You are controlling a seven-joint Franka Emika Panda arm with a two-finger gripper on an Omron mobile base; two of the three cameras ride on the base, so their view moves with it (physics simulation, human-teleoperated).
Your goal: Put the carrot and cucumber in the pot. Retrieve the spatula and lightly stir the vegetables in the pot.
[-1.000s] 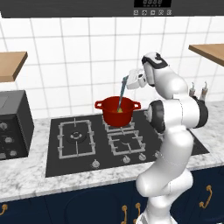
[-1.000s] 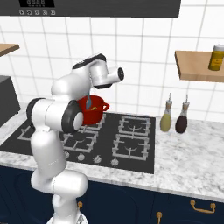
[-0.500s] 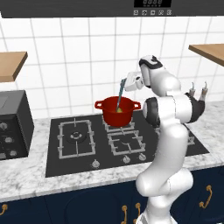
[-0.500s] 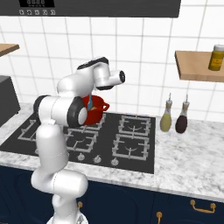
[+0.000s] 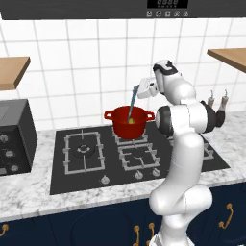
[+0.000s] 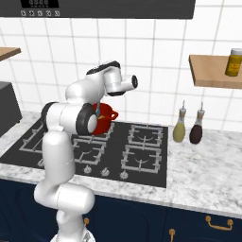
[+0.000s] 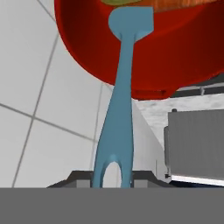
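The red pot (image 5: pixel 129 126) stands on the back middle burner of the stove; in the right base view my arm hides most of the pot (image 6: pixel 108 115). My gripper (image 5: pixel 144 90) hangs above the pot's right rim, shut on the handle of the light-blue spatula (image 5: pixel 131 105), which slants down into the pot. A yellow-green bit of cucumber (image 5: pixel 130 121) shows at the spatula's tip. In the hand view the spatula (image 7: pixel 121 100) runs from my gripper (image 7: pixel 112 178) to its blade inside the pot (image 7: pixel 175 57), touching the cucumber (image 7: pixel 117 2) beside the orange carrot (image 7: pixel 183 4).
The black stove (image 5: pixel 86 166) has free burners at the left and front. A dark appliance (image 5: pixel 14 139) stands at the counter's left end. Two light-topped bottles (image 6: pixel 179 127) stand right of the stove. A wall shelf (image 6: pixel 212 71) carries a jar (image 6: pixel 234 61).
My hand has shifted slightly over the pot and the arm's elbow has swung, with the spatula still held and its blade still in the pot.
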